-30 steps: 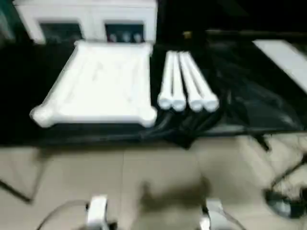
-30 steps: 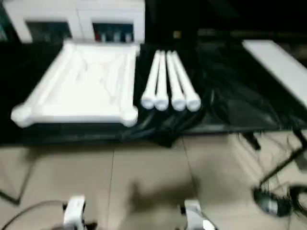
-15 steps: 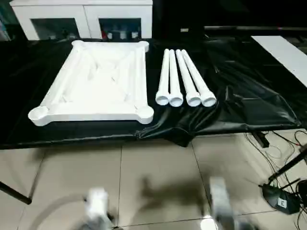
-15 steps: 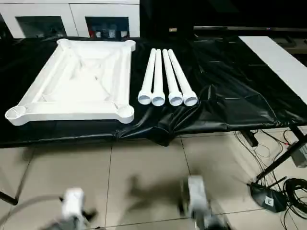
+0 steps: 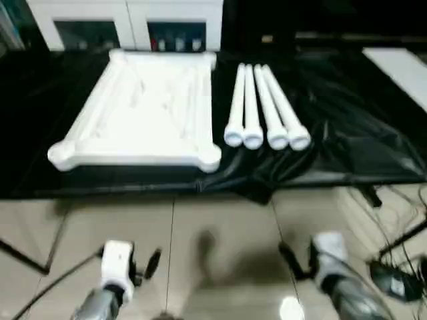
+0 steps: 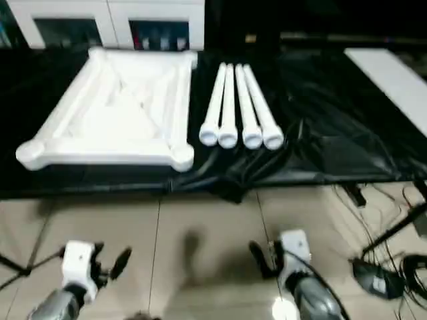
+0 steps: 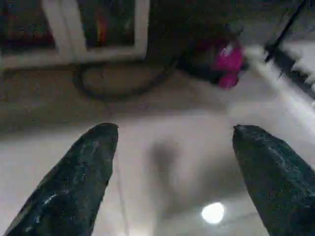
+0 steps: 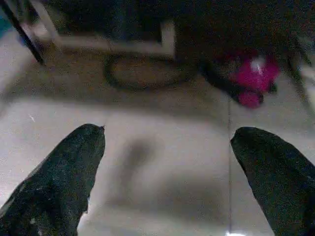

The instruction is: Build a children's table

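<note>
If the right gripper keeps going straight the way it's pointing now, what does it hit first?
Probably the tiled floor: the right gripper, fingers wide apart and empty, looks low across it toward a pink object under the draped table. Depth is unclear; nothing nearer shows in its line.

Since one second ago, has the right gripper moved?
Yes. The right gripper has risen into view, toward the black-covered table, judged against the floor tile seam; its fingers stand open.
</note>
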